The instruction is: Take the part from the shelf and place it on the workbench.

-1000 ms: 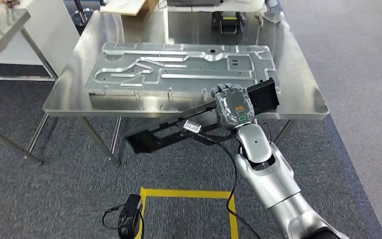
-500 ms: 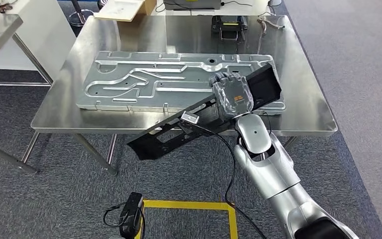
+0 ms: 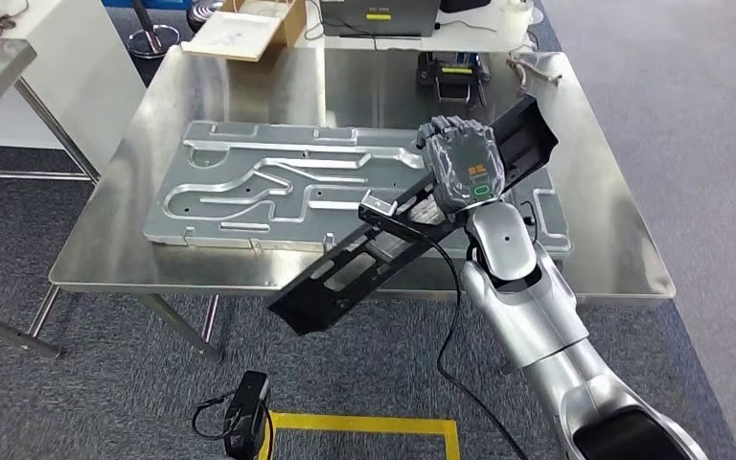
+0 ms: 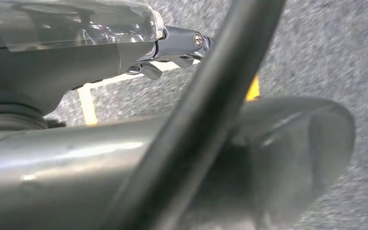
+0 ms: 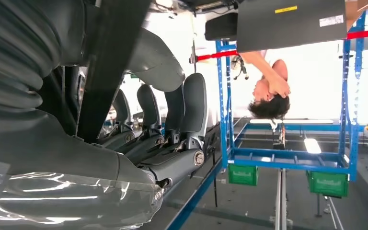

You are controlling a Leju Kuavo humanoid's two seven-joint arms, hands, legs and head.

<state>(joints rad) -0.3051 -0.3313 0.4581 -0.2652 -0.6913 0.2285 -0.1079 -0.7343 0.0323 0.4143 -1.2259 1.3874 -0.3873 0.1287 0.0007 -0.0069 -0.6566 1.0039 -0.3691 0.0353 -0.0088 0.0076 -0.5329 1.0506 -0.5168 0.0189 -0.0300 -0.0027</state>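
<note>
Right hand (image 3: 463,171), fingers wrapped round the long black part (image 3: 383,240), carries it tilted above the steel workbench (image 3: 613,240), over the near edge of the embossed metal panel (image 3: 278,182), lower end overhanging the floor. We judge placement in hand; next we must level and lower it. Left hand's (image 4: 76,52) state: open and empty.
</note>
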